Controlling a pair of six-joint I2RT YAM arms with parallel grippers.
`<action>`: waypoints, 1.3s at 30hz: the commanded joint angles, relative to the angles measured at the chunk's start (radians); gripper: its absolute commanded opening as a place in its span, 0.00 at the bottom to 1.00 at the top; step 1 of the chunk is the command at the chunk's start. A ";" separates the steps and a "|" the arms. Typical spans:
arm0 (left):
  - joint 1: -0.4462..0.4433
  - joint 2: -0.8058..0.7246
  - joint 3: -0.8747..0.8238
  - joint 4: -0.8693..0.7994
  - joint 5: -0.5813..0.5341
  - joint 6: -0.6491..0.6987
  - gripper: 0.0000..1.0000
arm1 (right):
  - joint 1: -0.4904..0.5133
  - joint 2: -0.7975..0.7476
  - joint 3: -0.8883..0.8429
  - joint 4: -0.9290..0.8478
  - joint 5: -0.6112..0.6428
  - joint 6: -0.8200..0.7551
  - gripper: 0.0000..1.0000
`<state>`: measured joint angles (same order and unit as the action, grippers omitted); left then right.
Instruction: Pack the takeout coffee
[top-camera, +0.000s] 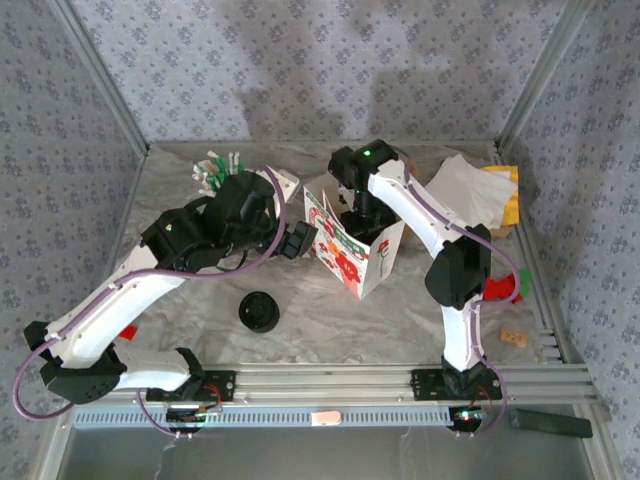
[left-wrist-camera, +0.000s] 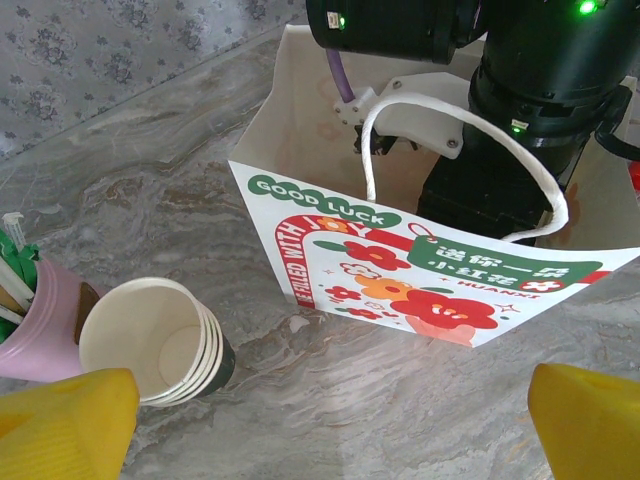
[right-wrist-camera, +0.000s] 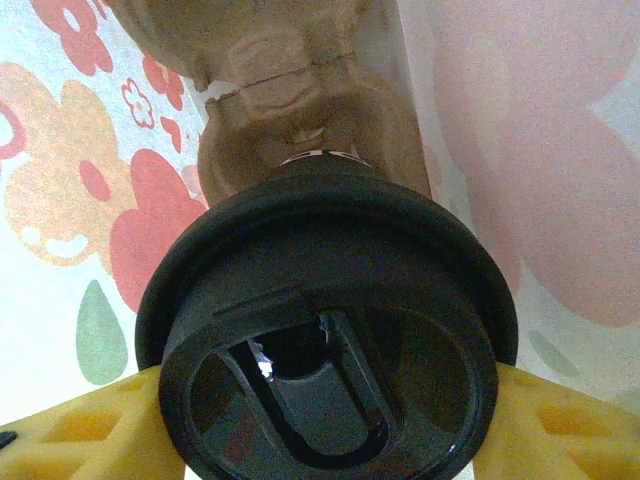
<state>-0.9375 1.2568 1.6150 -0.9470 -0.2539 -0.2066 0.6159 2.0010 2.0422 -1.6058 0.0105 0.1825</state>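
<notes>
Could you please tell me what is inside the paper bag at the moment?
The right gripper reaches into the paper bag, its fingers flanking the takeout coffee. Its black lid faces the wrist camera and covers most of the cup below it.

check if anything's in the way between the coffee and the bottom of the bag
A brown molded-pulp cup carrier is. The right fingers hold the takeout coffee inside the paper bag, with its printed walls around it. The patch of bag floor past the cup is covered by the carrier; the rest is hidden beneath it.
</notes>
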 joint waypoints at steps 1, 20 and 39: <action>0.005 -0.009 0.032 -0.022 -0.002 0.014 1.00 | 0.004 -0.005 -0.012 -0.104 -0.014 -0.011 0.55; 0.005 0.012 0.059 -0.036 0.005 0.018 1.00 | -0.002 -0.010 -0.066 -0.036 -0.016 -0.012 0.55; 0.004 0.036 0.085 -0.045 0.014 0.020 1.00 | -0.013 -0.018 -0.089 -0.014 -0.013 -0.017 0.55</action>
<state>-0.9375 1.2873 1.6672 -0.9768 -0.2531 -0.1993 0.6117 2.0010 1.9640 -1.6051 0.0032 0.1822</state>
